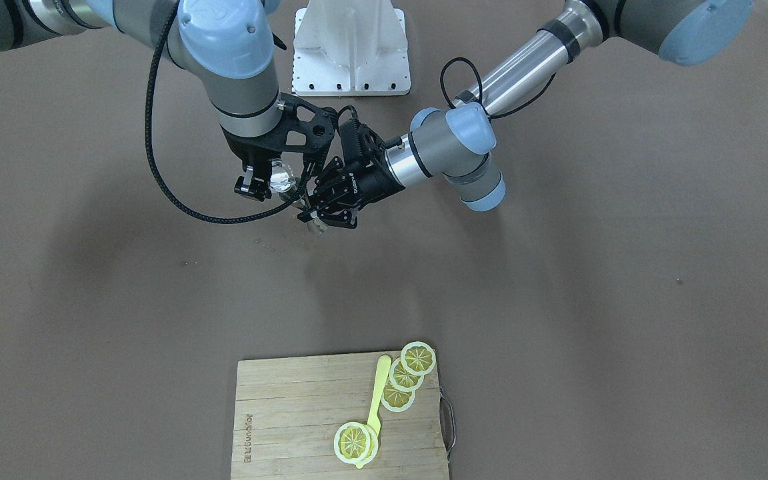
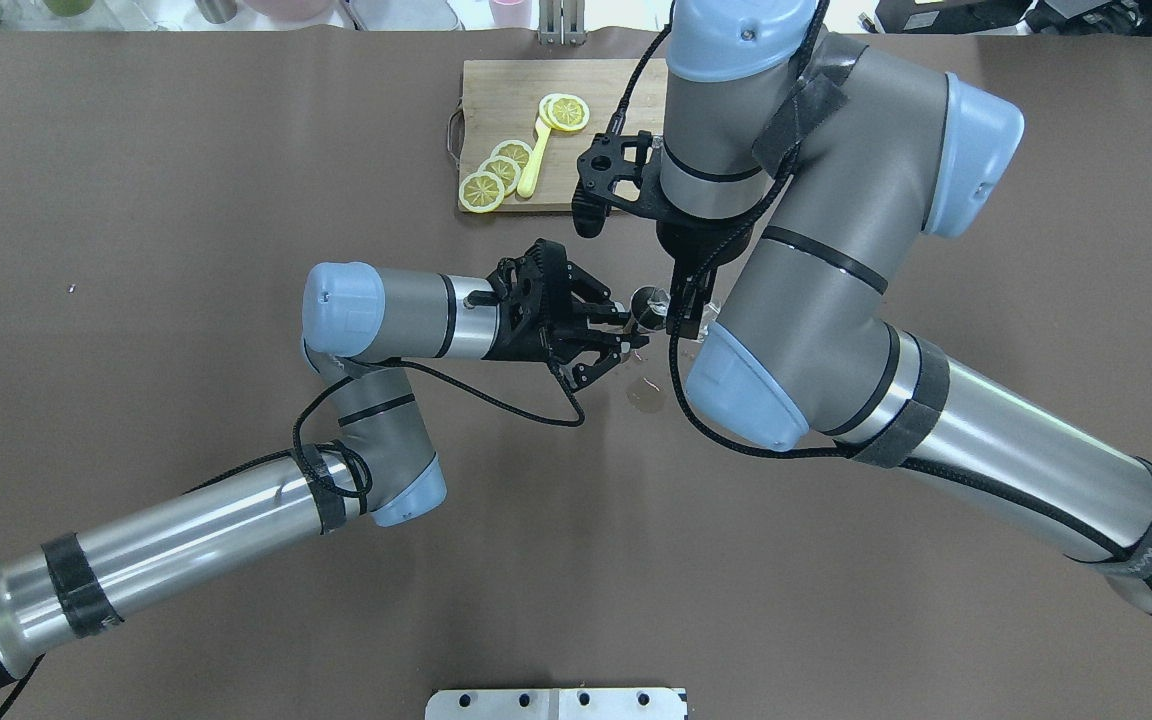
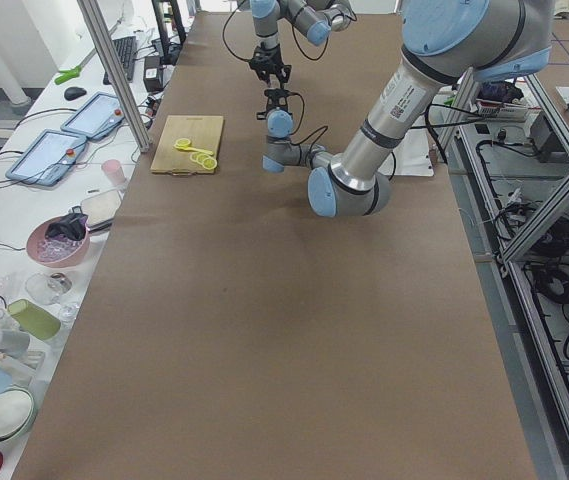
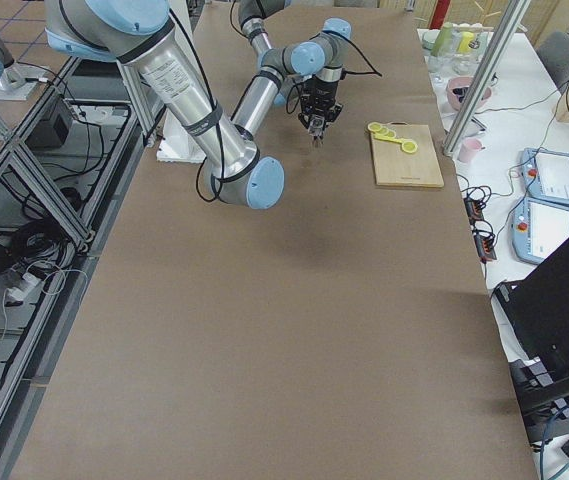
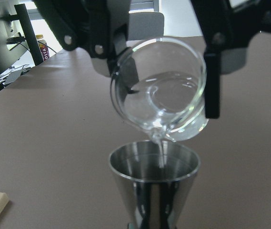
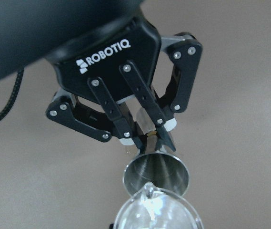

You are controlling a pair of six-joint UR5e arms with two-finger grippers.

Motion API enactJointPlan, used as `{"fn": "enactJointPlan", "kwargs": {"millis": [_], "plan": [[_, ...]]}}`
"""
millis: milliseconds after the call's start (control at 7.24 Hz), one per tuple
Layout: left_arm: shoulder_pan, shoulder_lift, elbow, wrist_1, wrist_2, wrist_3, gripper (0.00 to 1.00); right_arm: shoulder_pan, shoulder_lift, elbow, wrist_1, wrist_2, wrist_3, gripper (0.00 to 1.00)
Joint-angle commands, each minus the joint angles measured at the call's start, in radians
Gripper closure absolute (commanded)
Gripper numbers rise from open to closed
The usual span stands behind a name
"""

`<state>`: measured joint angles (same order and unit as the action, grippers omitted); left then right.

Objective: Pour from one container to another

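Note:
The clear glass cup [image 5: 160, 95] is tipped lip-down, held above the table by my right gripper [image 1: 269, 181], which is shut on it. A thin stream of clear liquid runs from its lip into the steel jigger [image 5: 154, 177] just below. My left gripper [image 6: 148, 134] is shut on the jigger's [image 6: 156, 174] narrow waist and holds it upright. In the overhead view the cup [image 2: 649, 305] sits just past the left gripper [image 2: 629, 338], and the two grippers nearly touch. The jigger's lower cone is hidden.
A wooden cutting board [image 1: 291, 400] with lemon slices [image 1: 405, 377] and a yellow spoon [image 1: 377, 393] lies on the table's far side from the robot. A white mounting plate [image 1: 351, 50] stands at the robot's base. Small drops [image 1: 264, 245] dot the brown table under the grippers.

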<state>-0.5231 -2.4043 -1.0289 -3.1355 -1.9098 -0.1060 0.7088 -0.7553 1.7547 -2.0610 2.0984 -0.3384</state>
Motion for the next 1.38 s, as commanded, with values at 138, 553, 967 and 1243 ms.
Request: {"fn": "enactJointPlan", "kwargs": {"millis": [138,553,967,1243], "plan": [[0.0,0.001,0.0,0.0,0.0,0.0,1.0,0.0,0.017,-0.001,-0.056,0.0,-0.036,1.0],[0.002,0.007,-0.011,-0.002,0.014,-0.001,1.0,0.0,0.027,-0.004,-0.076,-0.001,-0.06,1.0],[0.012,0.001,-0.01,0.0,0.029,0.0,1.0,0.003,0.027,-0.007,-0.076,0.002,-0.12,1.0],[0.014,-0.002,-0.011,0.0,0.034,0.0,1.0,0.006,0.022,0.0,-0.074,0.002,-0.139,1.0]]}}
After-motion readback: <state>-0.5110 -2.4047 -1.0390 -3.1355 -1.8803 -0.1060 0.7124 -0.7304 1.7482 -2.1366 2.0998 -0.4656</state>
